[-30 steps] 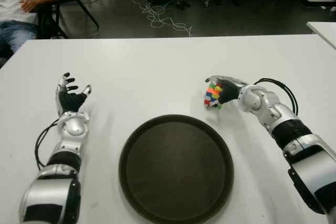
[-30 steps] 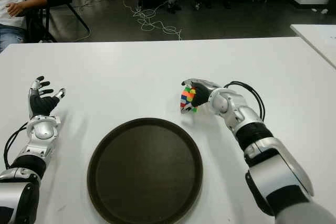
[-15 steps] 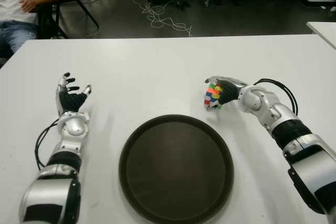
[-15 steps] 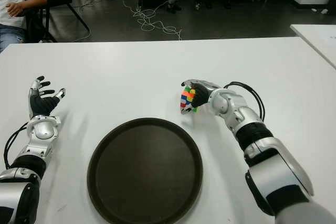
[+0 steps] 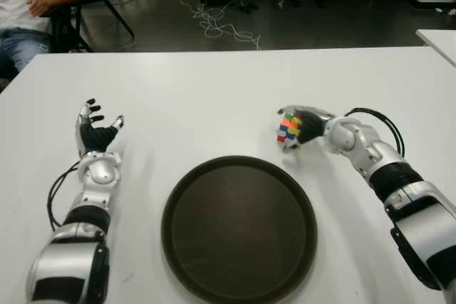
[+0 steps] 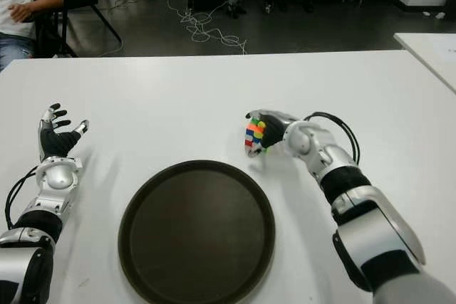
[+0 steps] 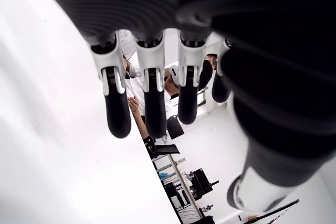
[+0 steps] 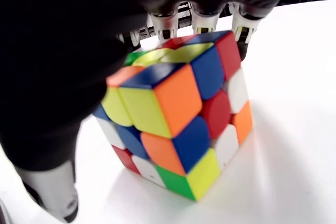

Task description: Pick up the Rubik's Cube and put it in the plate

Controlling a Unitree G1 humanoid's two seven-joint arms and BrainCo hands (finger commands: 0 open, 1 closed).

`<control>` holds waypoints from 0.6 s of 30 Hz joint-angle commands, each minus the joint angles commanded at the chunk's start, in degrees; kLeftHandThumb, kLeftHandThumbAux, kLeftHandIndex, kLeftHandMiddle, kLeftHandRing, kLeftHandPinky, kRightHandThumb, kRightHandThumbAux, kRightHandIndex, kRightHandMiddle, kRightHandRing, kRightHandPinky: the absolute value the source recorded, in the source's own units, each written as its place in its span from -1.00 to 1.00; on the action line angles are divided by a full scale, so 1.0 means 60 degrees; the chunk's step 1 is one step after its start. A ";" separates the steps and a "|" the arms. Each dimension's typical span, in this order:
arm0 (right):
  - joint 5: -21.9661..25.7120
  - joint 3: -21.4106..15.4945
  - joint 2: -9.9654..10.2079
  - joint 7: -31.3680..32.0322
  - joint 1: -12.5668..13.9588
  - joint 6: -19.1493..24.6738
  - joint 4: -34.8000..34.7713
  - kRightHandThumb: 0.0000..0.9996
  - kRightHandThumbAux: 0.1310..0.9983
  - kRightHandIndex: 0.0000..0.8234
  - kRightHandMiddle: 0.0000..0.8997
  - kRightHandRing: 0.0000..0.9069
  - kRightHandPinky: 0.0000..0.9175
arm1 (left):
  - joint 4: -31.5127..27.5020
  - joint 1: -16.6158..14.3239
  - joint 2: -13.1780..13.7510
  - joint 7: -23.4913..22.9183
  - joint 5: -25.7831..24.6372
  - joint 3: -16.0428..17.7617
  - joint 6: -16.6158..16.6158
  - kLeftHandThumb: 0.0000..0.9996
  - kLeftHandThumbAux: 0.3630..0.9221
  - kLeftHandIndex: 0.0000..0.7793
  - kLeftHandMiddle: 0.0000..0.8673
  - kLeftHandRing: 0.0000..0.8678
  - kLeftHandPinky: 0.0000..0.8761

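Eye views, looking down on a white bench (image 5: 214, 97) that fills most of the frame. Right of centre, the right hand (image 5: 303, 124) has its fingers curled around the Rubik's Cube (image 5: 288, 129), not yet gripping it, just beyond the upper right rim of the plate (image 5: 239, 226). The cube rests on the bench beneath it. The plate is round, dark brown and sits at lower centre, with nothing on it. At centre left, well apart from the plate, the left hand (image 5: 95, 131) shows palm up with its fingers spread and holding nothing. In the upper left corner a person (image 5: 28, 5) in a white shirt and jeans sits on a chair beyond the bench. Loose cables (image 5: 217, 26) lie on the dark floor at upper centre.

Left wrist view: four black-tipped fingers (image 7: 118, 114) of the left hand hang straight and apart in the upper half of the frame, with the thumb at lower right. Nothing is between them. The white bench fills the left side.

Right wrist view: the cube fills the centre of the frame, showing orange, yellow, blue, red, green and white tiles. The dark palm of the right hand covers the upper left, the fingertips (image 8: 244, 30) are at the cube's far side, and the thumb (image 8: 50, 192) comes down at lower left. The white bench shows below and to the right of the cube.
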 joint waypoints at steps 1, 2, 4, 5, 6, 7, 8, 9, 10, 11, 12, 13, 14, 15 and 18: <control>-0.0006 0.0006 -0.0002 -0.0005 0.0001 -0.0009 0.0010 -1.00 0.40 -0.87 -0.80 -0.85 -0.99 | -0.0005 -0.0001 0.0006 0.0001 0.0016 -0.0012 0.0024 -0.88 0.50 -0.64 -0.43 -0.32 -0.18; -0.0012 0.0012 -0.0012 0.0003 0.0016 -0.0004 -0.0019 -1.00 0.40 -0.87 -0.80 -0.85 -0.99 | -0.0014 -0.0001 0.0011 0.0003 0.0032 -0.0025 0.0048 -0.89 0.50 -0.65 -0.42 -0.31 -0.17; -0.0039 0.0034 -0.0026 0.0035 0.0038 0.0055 -0.0097 -1.00 0.38 -0.87 -0.80 -0.85 -0.99 | -0.0027 0.0000 0.0014 0.0009 0.0054 -0.0042 0.0078 -0.91 0.50 -0.64 -0.36 -0.25 -0.11; -0.0055 0.0047 -0.0028 0.0052 0.0044 0.0096 -0.0135 -1.00 0.37 -0.88 -0.81 -0.85 -1.00 | -0.0032 0.0002 0.0014 0.0012 0.0058 -0.0045 0.0083 -0.90 0.49 -0.64 -0.39 -0.28 -0.16; -0.0077 0.0067 -0.0027 0.0088 0.0031 0.0151 -0.0135 -1.00 0.37 -0.88 -0.81 -0.86 -1.00 | -0.0029 0.0001 0.0012 0.0006 0.0051 -0.0040 0.0074 -0.89 0.48 -0.64 -0.40 -0.30 -0.18; -0.0090 0.0080 -0.0026 0.0113 0.0022 0.0188 -0.0133 -1.00 0.37 -0.88 -0.81 -0.85 -0.99 | -0.0027 0.0000 0.0011 0.0001 0.0045 -0.0036 0.0068 -0.87 0.47 -0.64 -0.42 -0.32 -0.20; -0.0093 0.0086 -0.0025 0.0144 0.0015 0.0217 -0.0128 -1.00 0.37 -0.87 -0.80 -0.85 -0.99 | -0.0022 -0.0002 0.0012 -0.0008 0.0037 -0.0030 0.0057 -0.86 0.47 -0.64 -0.43 -0.33 -0.21; -0.0094 0.0090 -0.0025 0.0165 0.0012 0.0237 -0.0130 -1.00 0.37 -0.86 -0.79 -0.84 -0.97 | -0.0020 -0.0003 0.0012 -0.0015 0.0032 -0.0027 0.0050 -0.85 0.47 -0.63 -0.43 -0.33 -0.20; -0.0093 0.0090 -0.0025 0.0177 0.0014 0.0249 -0.0137 -1.00 0.37 -0.86 -0.79 -0.83 -0.96 | -0.0019 -0.0003 0.0013 -0.0018 0.0030 -0.0026 0.0048 -0.84 0.47 -0.62 -0.43 -0.33 -0.20; -0.0092 0.0090 -0.0027 0.0185 0.0017 0.0258 -0.0145 -1.00 0.37 -0.85 -0.78 -0.82 -0.95 | -0.0019 -0.0002 0.0011 -0.0017 0.0030 -0.0026 0.0046 -0.83 0.47 -0.62 -0.43 -0.33 -0.20; -0.0093 0.0089 -0.0029 0.0188 0.0020 0.0262 -0.0151 -1.00 0.37 -0.85 -0.78 -0.82 -0.95 | -0.0020 -0.0001 0.0010 -0.0016 0.0031 -0.0027 0.0046 -0.83 0.47 -0.62 -0.44 -0.33 -0.19; -0.0076 0.0074 -0.0026 0.0211 0.0030 0.0281 -0.0163 -1.00 0.37 -0.85 -0.78 -0.82 -0.94 | -0.0022 0.0007 0.0008 -0.0021 0.0028 -0.0026 0.0013 -0.83 0.47 -0.62 -0.44 -0.33 -0.19; -0.0038 0.0041 -0.0029 0.0222 0.0058 0.0270 -0.0192 -1.00 0.37 -0.85 -0.77 -0.81 -0.95 | -0.0025 0.0016 0.0006 -0.0019 0.0029 -0.0027 -0.0018 -0.82 0.48 -0.62 -0.42 -0.31 -0.16; -0.0010 0.0017 -0.0032 0.0229 0.0078 0.0262 -0.0214 -1.00 0.36 -0.85 -0.77 -0.81 -0.95 | -0.0027 0.0023 0.0005 -0.0017 0.0030 -0.0028 -0.0039 -0.82 0.48 -0.62 -0.42 -0.30 -0.14; 0.0076 -0.0055 -0.0056 0.0193 0.0160 0.0140 -0.0281 -1.00 0.36 -0.85 -0.76 -0.81 -0.95 | 0.0011 0.0024 0.0023 -0.0019 0.0038 -0.0030 -0.0069 -0.82 0.49 -0.63 -0.40 -0.26 -0.07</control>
